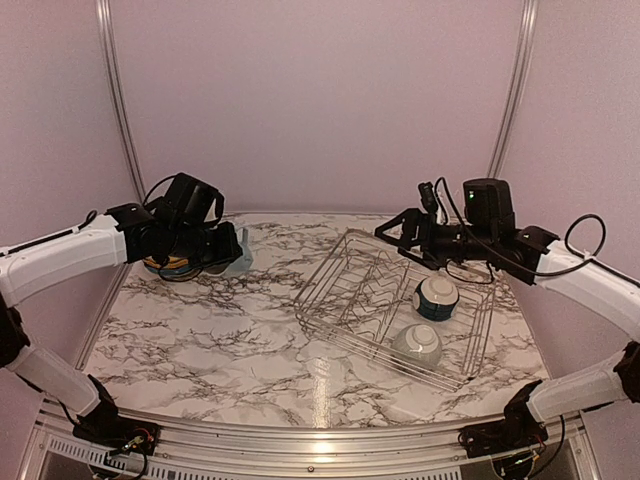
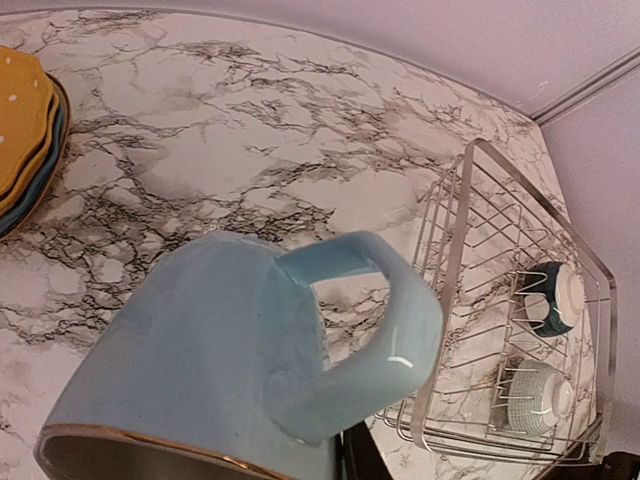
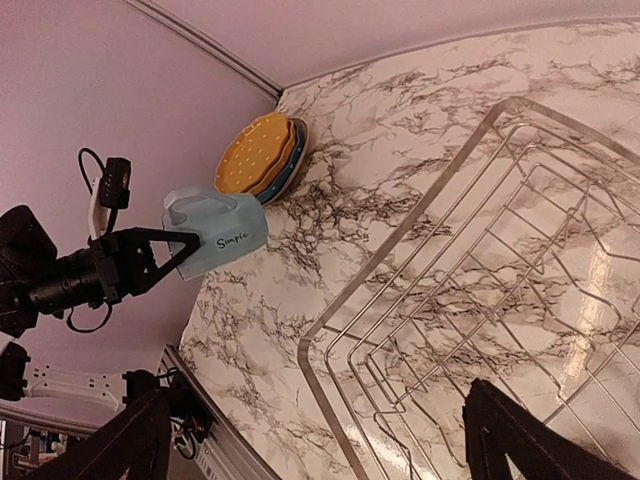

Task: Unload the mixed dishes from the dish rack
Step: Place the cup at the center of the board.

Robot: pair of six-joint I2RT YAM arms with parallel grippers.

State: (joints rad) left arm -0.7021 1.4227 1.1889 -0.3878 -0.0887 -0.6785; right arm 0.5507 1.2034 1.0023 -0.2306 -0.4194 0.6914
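The stack of plates [image 1: 165, 265] lies on the table just beside the left pincer [image 1: 228, 248], on its outer side. A yellow dotted plate is on top and a blue one is under it; how many are below I cannot count. So the plates are out of the rack, I judge.

The left pincer is closed on the light blue mug [image 2: 230, 350] and holds it at the rim, off the table as far as I can see. The mug is not upright. Its long axis runs along the fingers, with the mouth toward the wrist and the bottom pointing away. The handle points to the side of the dish rack [image 1: 350, 300], which is well apart from this pincer. The mug has only to be put down.

Two small bowls [image 1: 436, 297] [image 1: 417, 345] are left in the rack, below and nearer than the right pincer [image 1: 392, 238]. That pincer hangs over the far edge of the rack, wide apart and holding nothing.
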